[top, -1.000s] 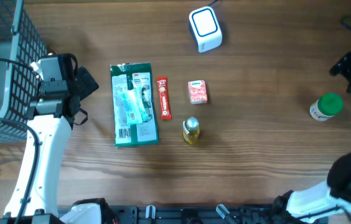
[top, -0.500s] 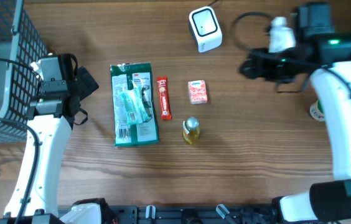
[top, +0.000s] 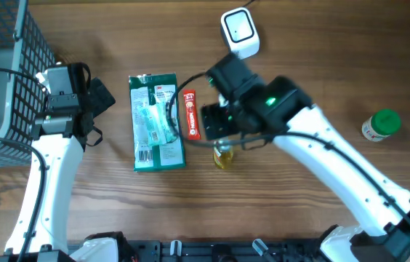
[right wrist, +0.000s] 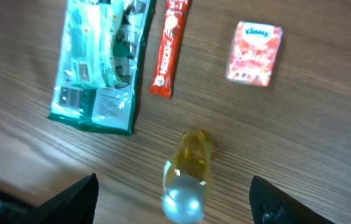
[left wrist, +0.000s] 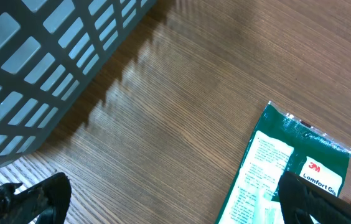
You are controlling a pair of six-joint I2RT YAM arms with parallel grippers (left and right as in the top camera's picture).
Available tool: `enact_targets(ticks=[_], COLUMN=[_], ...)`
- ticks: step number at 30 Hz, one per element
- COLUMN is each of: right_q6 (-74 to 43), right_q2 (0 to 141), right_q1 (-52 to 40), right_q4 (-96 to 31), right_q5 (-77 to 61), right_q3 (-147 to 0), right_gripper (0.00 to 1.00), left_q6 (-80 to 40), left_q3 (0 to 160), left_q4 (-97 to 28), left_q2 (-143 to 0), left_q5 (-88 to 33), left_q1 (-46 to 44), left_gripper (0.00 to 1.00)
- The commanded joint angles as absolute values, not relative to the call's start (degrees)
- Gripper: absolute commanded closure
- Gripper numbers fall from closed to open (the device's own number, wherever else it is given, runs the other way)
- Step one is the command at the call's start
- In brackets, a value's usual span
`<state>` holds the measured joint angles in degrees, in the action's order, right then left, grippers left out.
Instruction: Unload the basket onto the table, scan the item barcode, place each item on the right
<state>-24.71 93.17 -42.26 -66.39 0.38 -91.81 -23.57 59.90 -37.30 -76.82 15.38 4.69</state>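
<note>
We see the right gripper (right wrist: 174, 186) wide open, empty, above the yellow bottle (right wrist: 189, 163); the left gripper (left wrist: 174, 180), well left of it, likewise.

Left tool (left wrist: 172, 202) spread wide, right tool (right wrist: 174, 196) parted, right arm (top: 336, 156) stretched inward.

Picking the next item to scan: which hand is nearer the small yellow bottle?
Right. The right hand hovers open directly over the yellow bottle. The left hand is far off to its left, beyond the green package.
</note>
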Motion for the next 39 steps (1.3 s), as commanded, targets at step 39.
enact_targets(ticks=[39], right_q6=[-31.29], right_q2=[91.94], right_q1=[-46.11], right_q4=[-51.05], right_q5=[4.38], right_q3=[-71.57], right_gripper=[0.51], left_q6=[-22.9], left_q3=[60.38], left_q4=[-37.28], left_q2=[-76.55], left_q5=[16.12], left_q1=[5.04], left_gripper=[0.0])
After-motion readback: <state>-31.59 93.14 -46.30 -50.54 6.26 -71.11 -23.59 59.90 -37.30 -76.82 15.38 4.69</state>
